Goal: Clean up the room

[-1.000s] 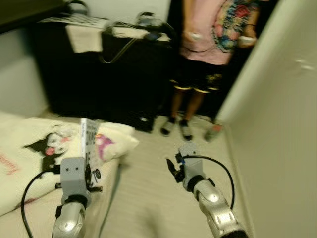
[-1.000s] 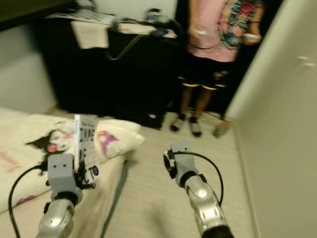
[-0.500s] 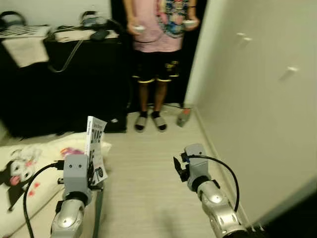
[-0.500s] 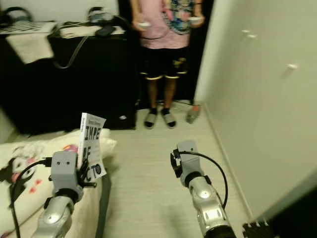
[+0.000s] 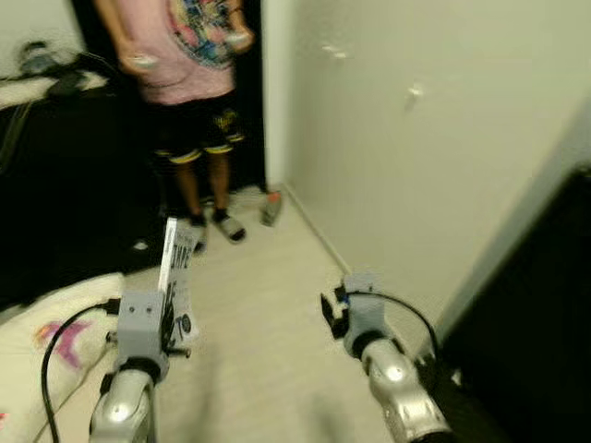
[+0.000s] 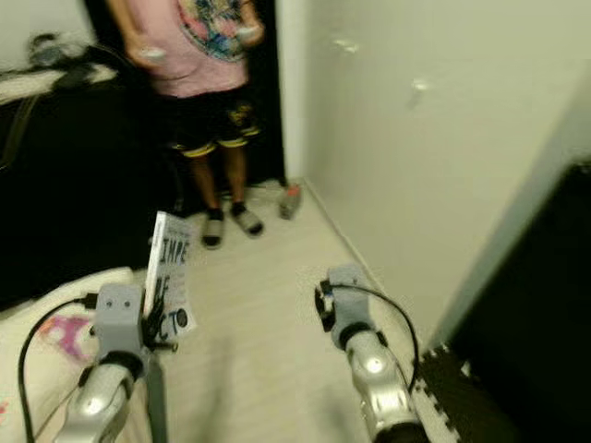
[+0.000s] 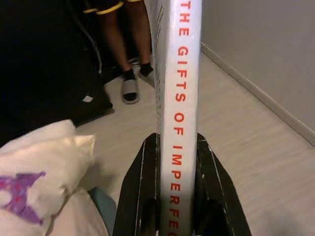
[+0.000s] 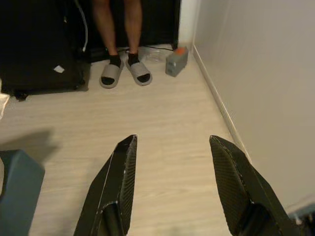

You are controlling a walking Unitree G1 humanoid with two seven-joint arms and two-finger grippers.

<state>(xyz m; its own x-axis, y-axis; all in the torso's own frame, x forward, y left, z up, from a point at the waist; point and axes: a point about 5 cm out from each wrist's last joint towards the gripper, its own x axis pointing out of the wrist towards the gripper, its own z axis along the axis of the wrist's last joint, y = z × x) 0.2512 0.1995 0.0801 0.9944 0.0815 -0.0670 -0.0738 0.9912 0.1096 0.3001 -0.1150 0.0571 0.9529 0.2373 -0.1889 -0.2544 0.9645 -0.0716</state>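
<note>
1. Left gripper (image 7: 177,196) is clamped on a book (image 7: 180,88), one black finger (image 7: 140,191) flat against each cover, spine facing the wrist camera with red letters reading "THE GIFTS OF IMPERFE".
2. In the head views the book (image 6: 169,286) stands upright above the left gripper (image 5: 171,323), at about 8 o'clock in the frame, out over the floor.
3. Right gripper (image 8: 174,191) is spread wide with nothing between its fingers (image 8: 118,187); bare floor shows in the gap.
4. In the head views the right gripper (image 5: 331,314) hangs near 5 o'clock, pointing forward, well apart from the book.
5. A cream pillow (image 7: 44,167) with a purple print lies just beside the left arm, at 9 o'clock of the book in the head views (image 5: 55,341).
6. The floor (image 8: 162,123) is pale wood planks.
7. A person (image 5: 185,83) in a pink top, black shorts and grey slides (image 8: 125,73) stands at 11 o'clock, a small white object in each hand.
8. A small grey bottle with an orange cap (image 8: 176,60) lies on the floor just beside the slides, near the wall.
9. A pale wall (image 5: 416,138) runs along 1 to 3 o'clock.
10. Dark furniture (image 6: 55,175) sits at 10 o'clock, to the left of the person.
11. Something black (image 5: 536,332) fills 4 o'clock; too blurred to tell what.
</note>
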